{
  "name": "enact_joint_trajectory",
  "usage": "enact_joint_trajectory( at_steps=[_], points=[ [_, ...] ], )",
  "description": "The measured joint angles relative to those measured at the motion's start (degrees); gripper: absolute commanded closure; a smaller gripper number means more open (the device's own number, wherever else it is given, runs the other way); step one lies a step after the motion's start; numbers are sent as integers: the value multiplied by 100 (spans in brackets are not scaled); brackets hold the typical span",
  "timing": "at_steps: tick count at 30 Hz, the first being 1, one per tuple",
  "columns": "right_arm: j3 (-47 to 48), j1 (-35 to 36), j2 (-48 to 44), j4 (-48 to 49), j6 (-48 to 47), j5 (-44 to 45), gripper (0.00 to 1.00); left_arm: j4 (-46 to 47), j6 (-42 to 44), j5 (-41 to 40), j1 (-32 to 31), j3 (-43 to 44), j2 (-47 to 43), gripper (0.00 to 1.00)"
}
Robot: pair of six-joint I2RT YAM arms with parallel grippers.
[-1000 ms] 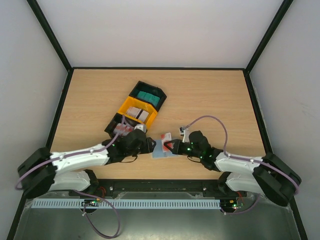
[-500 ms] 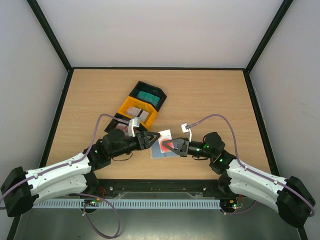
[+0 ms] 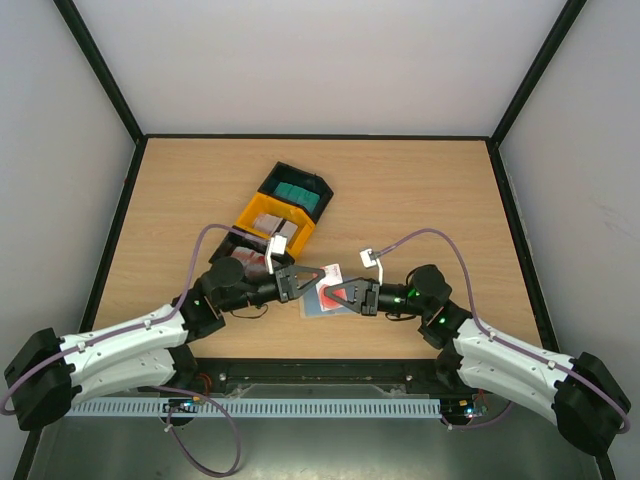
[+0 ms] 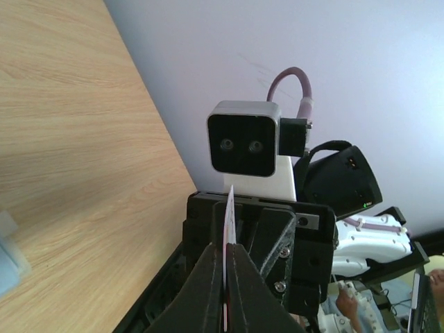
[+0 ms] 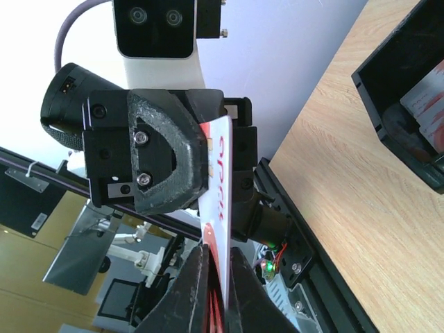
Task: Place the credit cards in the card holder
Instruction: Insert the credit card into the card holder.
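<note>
Holding right now: both of my hands are clamped shut on the same red-and-white card (image 3: 327, 287). The left hand (image 3: 312, 277) has one end and the right hand (image 3: 336, 293) has the other. The card is held flat between them, up off the tabletop (image 3: 430, 200).
Card holder: it lies open and flat right underneath that card (image 3: 310, 309), pale blue side up, close to the front edge.
Done so far: not much that I can see, tbh. No card is visibly sitting in the holder, but the hands cover a good chunk of it, so I can't swear to that.
Waiting in the trays: teal cards (image 3: 297, 194) in the far black tray (image 3: 285, 168), a grey-white card (image 3: 285, 231) in the yellow tray (image 3: 258, 214), and another red-blotched card (image 5: 424, 104) in the near black tray (image 5: 385, 114).
Left to do: my guess is pretty much everything. This card has to go down into the holder, then the tray cards one by one.
Writing: red lettering runs sideways along the held card in the right wrist view, but I can't make it out. No brand or label is readable anywhere else.
</note>
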Motion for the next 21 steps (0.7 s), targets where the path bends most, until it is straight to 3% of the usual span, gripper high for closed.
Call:
enact_joint_trajectory(
  at_steps=[3,6,11,18,21],
  points=[
    [9,0,-44,-133,9,57,67,59,17,76,11,0,9,98],
    [24,0,-243,-396,-79,229,63,31,79,144,70,0,-42,97],
    [26,0,-728,-636,-131,579,73,-57,129,232,254,-85,-376,98],
    [33,0,-785,-765,-203,728,75,-55,140,387,323,-157,-468,98],
    [66,0,-560,-807,-269,723,89,-42,140,446,323,-157,-461,97]
  ],
)
